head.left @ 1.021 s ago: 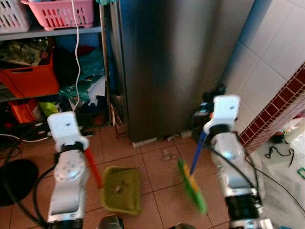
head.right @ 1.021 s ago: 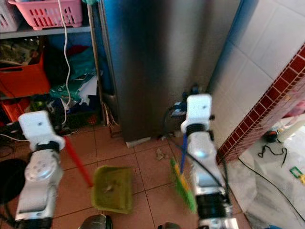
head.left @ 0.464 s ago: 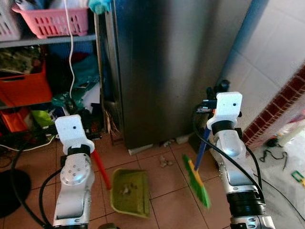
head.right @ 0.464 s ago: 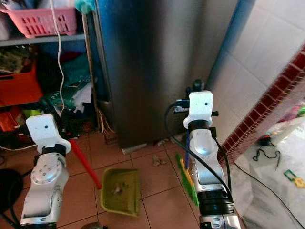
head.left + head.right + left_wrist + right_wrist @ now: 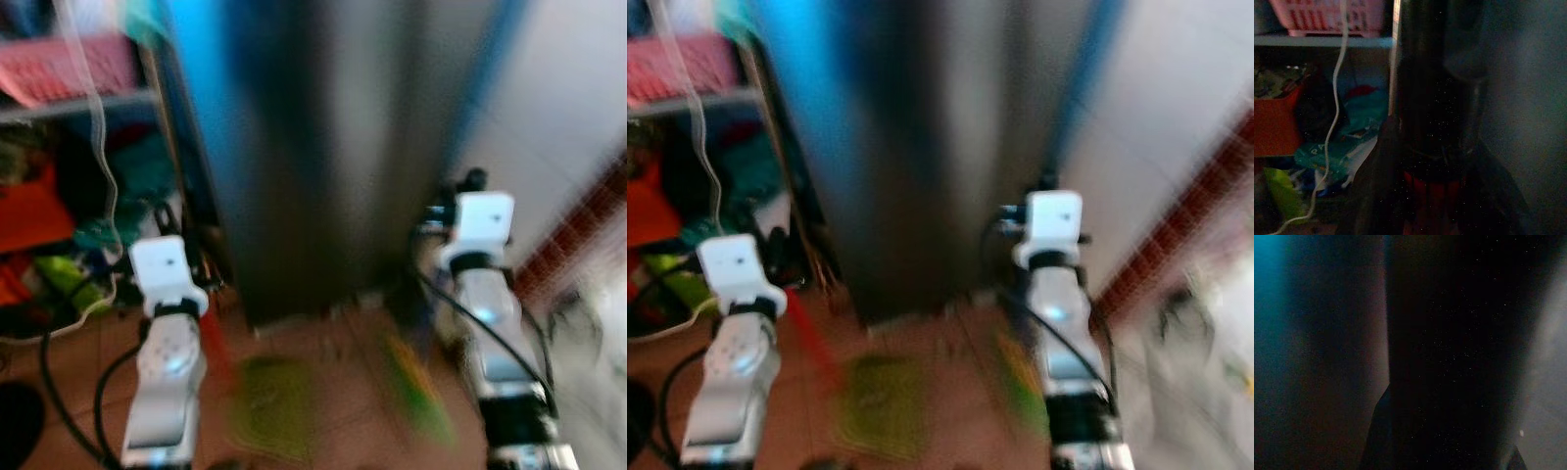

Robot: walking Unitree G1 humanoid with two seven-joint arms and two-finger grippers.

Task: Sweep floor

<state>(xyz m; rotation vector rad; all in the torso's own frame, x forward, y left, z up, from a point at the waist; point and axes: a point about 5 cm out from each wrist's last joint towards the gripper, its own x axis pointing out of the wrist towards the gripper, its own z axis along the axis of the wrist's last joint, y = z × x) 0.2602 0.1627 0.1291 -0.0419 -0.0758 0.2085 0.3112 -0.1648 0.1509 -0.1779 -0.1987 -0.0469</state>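
1. A tall steel fridge [image 5: 313, 147] is standing straight ahead, and it is blocking the way forward; a white tiled wall [image 5: 578, 108] is rising on its right side.
2. On the left, a shelf [image 5: 1322, 41] is carrying a pink basket [image 5: 1327, 14]; what is inside the basket, I cannot tell. A white cable [image 5: 1334, 112] is hanging down in front of the clutter below.
3. The left gripper [image 5: 1432, 196] is holding a red handle [image 5: 216, 343] between its fingers; the green dustpan [image 5: 269, 406] is lying on the tiled floor [image 5: 323, 338], very blurred.
4. The green broom [image 5: 416, 387] is held in the right gripper; its fingers I cannot tell.
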